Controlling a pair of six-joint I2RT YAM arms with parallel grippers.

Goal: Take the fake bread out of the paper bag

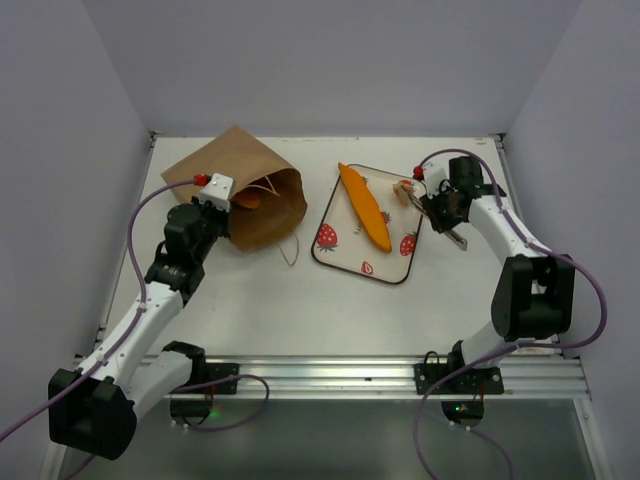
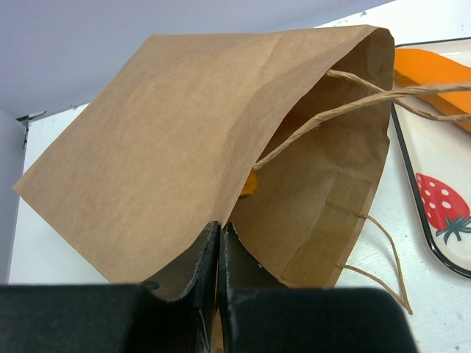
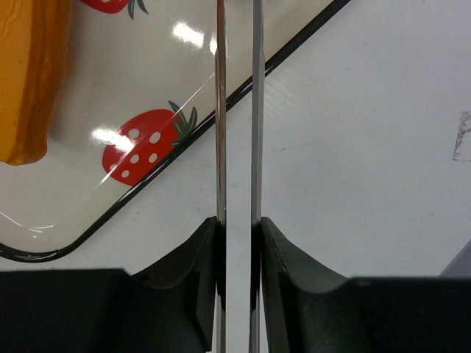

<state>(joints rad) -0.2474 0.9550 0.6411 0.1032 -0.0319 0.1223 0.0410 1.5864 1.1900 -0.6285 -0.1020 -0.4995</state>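
My left gripper [image 2: 219, 239] is clenched on an edge of the paper bag [image 2: 162, 147] at its mouth. The bag lies on its side on the surface [image 1: 250, 300], long axis running far-left base to mouth, which faces the strawberry tray [image 1: 335, 250]. My right gripper [image 3: 237, 232] grasps metal tongs [image 3: 219, 110]. One bread piece [image 2: 249, 184] sits inside. Keep the mouth lifted and enter along the bag's axis. The baguette [image 1: 365, 207] lies diagonally on the tray.
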